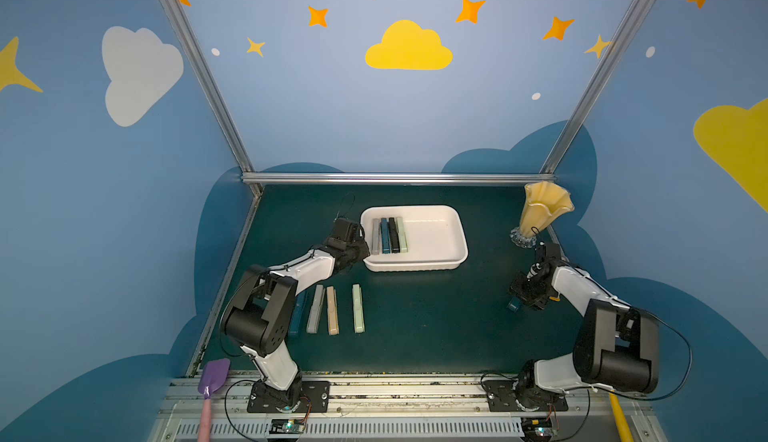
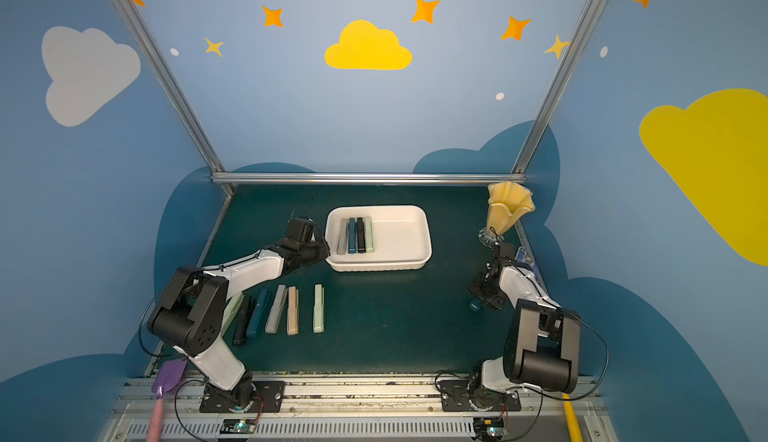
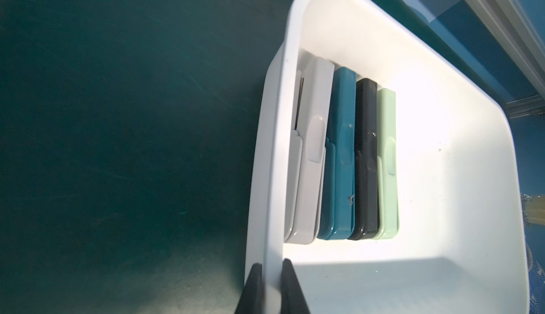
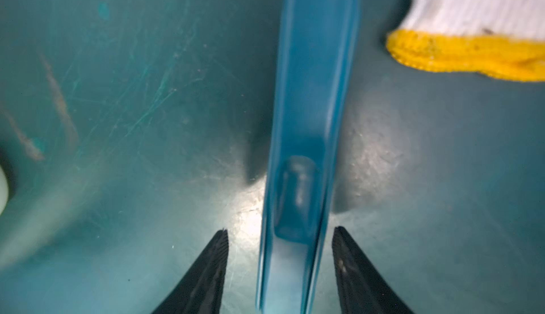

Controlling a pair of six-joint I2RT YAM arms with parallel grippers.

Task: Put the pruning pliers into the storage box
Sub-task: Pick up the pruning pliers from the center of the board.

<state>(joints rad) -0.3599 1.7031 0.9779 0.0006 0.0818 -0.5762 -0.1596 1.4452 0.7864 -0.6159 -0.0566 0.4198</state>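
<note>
Left pincer point(image 3: 272, 271): clamped together on the side wall of the storage box point(image 3: 269, 179) — one black finger outside the rim, one inside.
Inside the box: four pruning pliers lie side by side and touching, packed against the gripped wall. In order from that wall they are grey point(image 3: 309, 165), teal-blue point(image 3: 339, 174), black point(image 3: 367, 165) and pale green point(image 3: 387, 165). The remaining floor of the box is bare white.
Box position: toward the back middle of the green tabletop point(image 1: 415, 315).
Right pincer point(image 4: 281, 233): fingers apart and pointing down, with a gap on each side of the loose teal-blue pliers point(image 4: 312, 91) — it is not gripped. The wrist view is blurred.
Loose teal-blue pliers: on the tabletop near its right edge, well apart from the box.
Beside it: a white knit glove with a yellow cuff point(image 4: 472, 17).
Front left row: more pliers on the tabletop, partly under the left arm. Black point(image 2: 243, 323), teal point(image 2: 257, 313), grey point(image 2: 276, 309) and beige point(image 2: 292, 311) lie close together, with pale green point(image 2: 318, 309) slightly apart.
Further out: a yellow fluted vase point(image 1: 542, 211) at the back right and a purple shovel point(image 1: 214, 375) at the front left.
</note>
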